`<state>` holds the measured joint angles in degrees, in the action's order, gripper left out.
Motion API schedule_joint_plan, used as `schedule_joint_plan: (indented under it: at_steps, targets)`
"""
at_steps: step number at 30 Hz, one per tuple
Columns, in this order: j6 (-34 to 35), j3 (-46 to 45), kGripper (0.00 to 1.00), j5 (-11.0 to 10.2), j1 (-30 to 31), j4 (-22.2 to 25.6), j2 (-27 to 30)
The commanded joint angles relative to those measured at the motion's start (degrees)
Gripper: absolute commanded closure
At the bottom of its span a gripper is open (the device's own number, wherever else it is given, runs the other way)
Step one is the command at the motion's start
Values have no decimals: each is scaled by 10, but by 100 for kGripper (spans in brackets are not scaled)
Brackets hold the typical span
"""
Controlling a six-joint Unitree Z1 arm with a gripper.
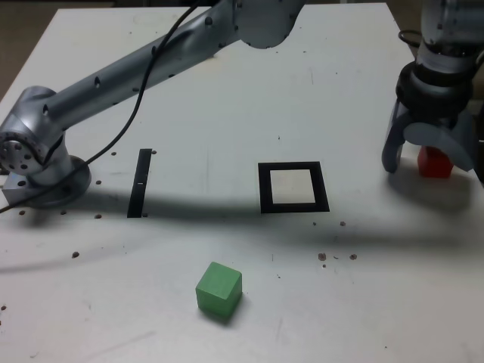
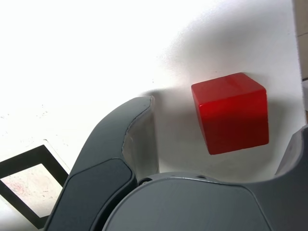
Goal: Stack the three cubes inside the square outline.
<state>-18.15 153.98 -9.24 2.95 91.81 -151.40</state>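
gripper [image 1: 428, 162] spread wide, straddling the red cube [image 1: 434, 162], its flat sides roughly facing the jaws, near the table edge [image 1: 479, 178].

My gripper [image 1: 429, 160] wears smooth dark-grey plastic; my arm [image 1: 128, 72] is brushed silver metal. The red cube [image 2: 232, 111] looks glossy, the green cube [image 1: 218, 289] matt, the white table [image 1: 227, 98] scuffed.

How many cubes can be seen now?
2. The red cube sits between the open gripper's jaws; the green cube lies nearer the camera. No yellow one shows.
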Motion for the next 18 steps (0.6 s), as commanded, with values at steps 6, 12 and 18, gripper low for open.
schedule_joint_plan:
  at_steps: [6, 12, 18]
  targets:
    - [0, 4, 8, -1, 1, 3, -1]
    - [-1, 9, 10, 0, 1, 1, 3]
    - [0, 8, 12, 1, 1, -3, 3]
